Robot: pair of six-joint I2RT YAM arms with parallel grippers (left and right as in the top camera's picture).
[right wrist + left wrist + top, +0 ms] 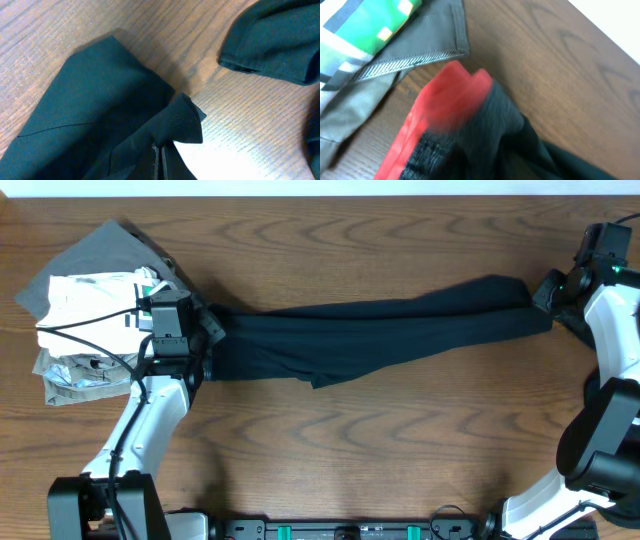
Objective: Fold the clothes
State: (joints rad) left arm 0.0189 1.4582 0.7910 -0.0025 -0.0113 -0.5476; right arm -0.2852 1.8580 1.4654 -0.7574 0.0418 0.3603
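The clothes in play are long black trousers, stretched left to right across the wooden table. Their coral-red waistband edge shows in the left wrist view, blurred, with dark knit below it. My left gripper sits at that waist end; its fingers are hidden under its body and out of the wrist view. My right gripper is at the leg end. In the right wrist view its fingers are pressed together with a fold of black trouser cloth pinched between them.
A pile of other garments lies at the left, with a grey one and a green-striped cloth close to the waistband. Another dark cloth end lies beyond the right gripper. The table's back edge runs along the top.
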